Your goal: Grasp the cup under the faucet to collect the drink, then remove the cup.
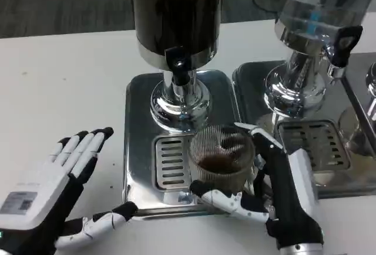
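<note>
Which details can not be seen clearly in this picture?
Head view:
- Dark dispenser: top cut off by the upper edge.
- Cup: base hidden by the right hand.
- Second dispenser: cut off by the top and right edges.
- Left hand: wrist cut off by the lower edge.

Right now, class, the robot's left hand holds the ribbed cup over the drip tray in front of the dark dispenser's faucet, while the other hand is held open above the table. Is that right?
Not quite. The head view shows the right hand holding the ribbed cup over the drip tray in front of the dark dispenser's faucet. The left hand is the one held open above the table.
</note>
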You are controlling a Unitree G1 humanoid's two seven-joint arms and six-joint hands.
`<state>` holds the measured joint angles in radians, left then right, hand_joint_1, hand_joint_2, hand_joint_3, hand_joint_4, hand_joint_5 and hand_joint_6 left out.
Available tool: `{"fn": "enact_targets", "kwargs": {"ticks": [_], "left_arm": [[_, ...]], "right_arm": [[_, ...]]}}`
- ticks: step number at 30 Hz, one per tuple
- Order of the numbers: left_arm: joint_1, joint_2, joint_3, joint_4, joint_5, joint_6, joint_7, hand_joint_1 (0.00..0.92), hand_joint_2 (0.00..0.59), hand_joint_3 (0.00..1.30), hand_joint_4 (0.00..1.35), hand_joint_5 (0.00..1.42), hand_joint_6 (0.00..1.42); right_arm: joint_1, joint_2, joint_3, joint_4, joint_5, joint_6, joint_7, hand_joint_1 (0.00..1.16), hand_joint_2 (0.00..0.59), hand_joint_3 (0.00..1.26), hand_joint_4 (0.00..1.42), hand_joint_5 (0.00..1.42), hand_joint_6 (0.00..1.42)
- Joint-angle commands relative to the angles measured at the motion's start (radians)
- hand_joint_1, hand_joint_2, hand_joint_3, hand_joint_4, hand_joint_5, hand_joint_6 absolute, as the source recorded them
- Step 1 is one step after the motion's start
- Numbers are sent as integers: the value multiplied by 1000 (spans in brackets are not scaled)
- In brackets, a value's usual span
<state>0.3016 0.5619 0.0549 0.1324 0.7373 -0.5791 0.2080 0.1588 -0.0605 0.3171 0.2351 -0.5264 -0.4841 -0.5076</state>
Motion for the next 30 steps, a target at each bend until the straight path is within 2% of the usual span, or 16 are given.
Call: {"fn": "enact_targets", "kwargs": {"ticks": [1, 3, 4, 6, 8, 12, 15, 17, 20, 25, 28, 30], "left_arm": [[77, 13, -14, -104, 46, 97, -46, 0, 75, 0, 0, 0, 0], [111, 7, -29, -150, 66, 146, -75, 0, 56, 0, 0, 0, 0], [127, 1, -37, -164, 74, 160, -73, 0, 53, 0, 0, 0, 0], [148, -6, -49, -186, 81, 181, -66, 0, 49, 0, 0, 0, 0], [162, -8, -52, -207, 79, 199, -62, 0, 45, 0, 0, 0, 0], [222, -25, -30, -284, 65, 236, -51, 0, 41, 0, 0, 0, 0], [253, -27, -17, -321, 72, 254, -39, 0, 39, 0, 0, 0, 0], [269, -36, -18, -332, 89, 268, -21, 0, 39, 0, 0, 0, 0], [275, -56, -30, -350, 102, 294, -13, 0, 37, 0, 0, 0, 0], [277, -57, -35, -366, 116, 305, -15, 0, 34, 0, 0, 0, 0], [282, -60, -36, -374, 117, 313, -18, 0, 33, 0, 0, 0, 0], [285, -62, -39, -378, 119, 317, -16, 0, 32, 0, 0, 0, 0]], "right_arm": [[45, -25, 2, -113, -9, -57, 19, 1004, 90, 522, 636, 912, 1338], [63, -45, 10, -159, -73, -58, -2, 1004, 90, 523, 640, 912, 1338], [68, -42, 12, -166, -69, -62, 4, 1004, 90, 523, 641, 912, 1338], [77, -30, 9, -164, -17, -64, 35, 1004, 90, 523, 643, 912, 1338], [87, -39, 8, -171, 29, -84, 73, 1004, 90, 524, 644, 921, 1348], [146, -74, 5, -254, 31, -117, 111, 1004, 91, 526, 645, 926, 1353], [144, -73, 13, -269, 36, -120, 146, 996, 89, 531, 653, 929, 1366], [165, -67, 12, -292, 13, -125, 138, 994, 89, 536, 662, 938, 1371], [178, -74, 4, -299, 39, -138, 159, 983, 94, 544, 663, 940, 1373], [196, -65, -7, -314, 53, -133, 180, 974, 89, 546, 676, 956, 1383], [201, -73, -11, -341, 12, -141, 175, 973, 87, 546, 680, 967, 1388], [204, -68, -14, -337, 26, -134, 182, 973, 87, 548, 684, 968, 1389]]}}
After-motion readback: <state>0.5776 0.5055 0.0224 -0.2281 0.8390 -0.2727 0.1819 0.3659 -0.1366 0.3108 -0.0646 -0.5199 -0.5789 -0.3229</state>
